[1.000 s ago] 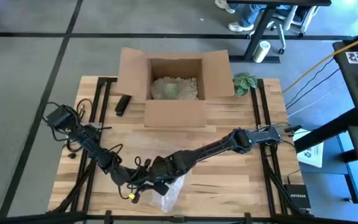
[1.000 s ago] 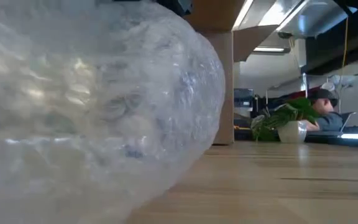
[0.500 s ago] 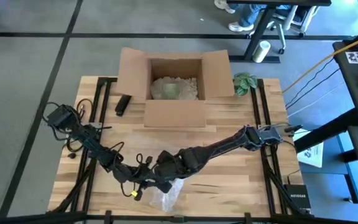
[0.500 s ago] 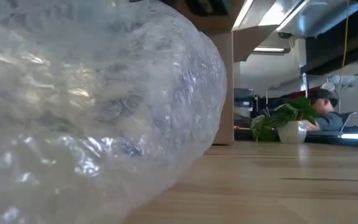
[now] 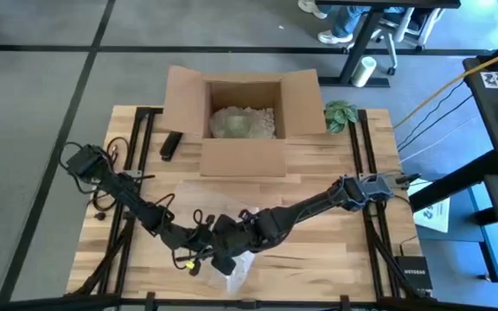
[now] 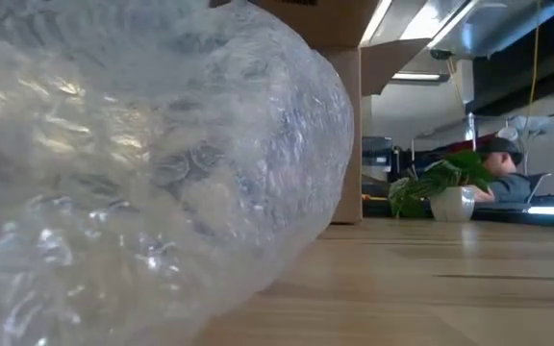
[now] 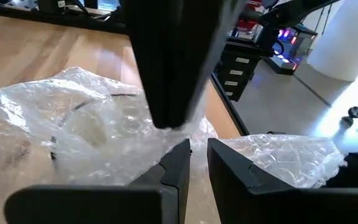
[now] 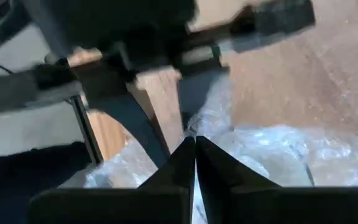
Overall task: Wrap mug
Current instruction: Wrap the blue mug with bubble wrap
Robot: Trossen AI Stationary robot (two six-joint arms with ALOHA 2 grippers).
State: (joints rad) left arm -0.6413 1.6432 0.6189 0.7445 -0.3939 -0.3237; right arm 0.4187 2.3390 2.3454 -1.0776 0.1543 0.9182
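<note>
On the left, my left tool (image 5: 195, 259) is low at the near edge of the wooden counter (image 5: 335, 190), and its two dark fingers (image 7: 178, 163) are almost shut with a thin bit of the clear bubble wrap (image 5: 236, 266) between them, so I think it is pinching the wrap. Just beside it, in the middle, my right tool (image 5: 225, 259) has its fingers (image 8: 185, 158) pressed tight together, also right on the wrap, so I think it is pinching too. The wrap is a puffy, crinkly bundle, and in the low view it fills most of the picture like a big round roll. I cannot see the mug itself, so I guess it is hidden inside the bundle, but I cannot be sure. I think the wrapping is mostly done and I am tidying the loose ends. Behind, the open brown cardboard box (image 5: 242, 121) with something wrapped in it stands at the far side, with a small green plant (image 5: 341, 112) to its right.
</note>
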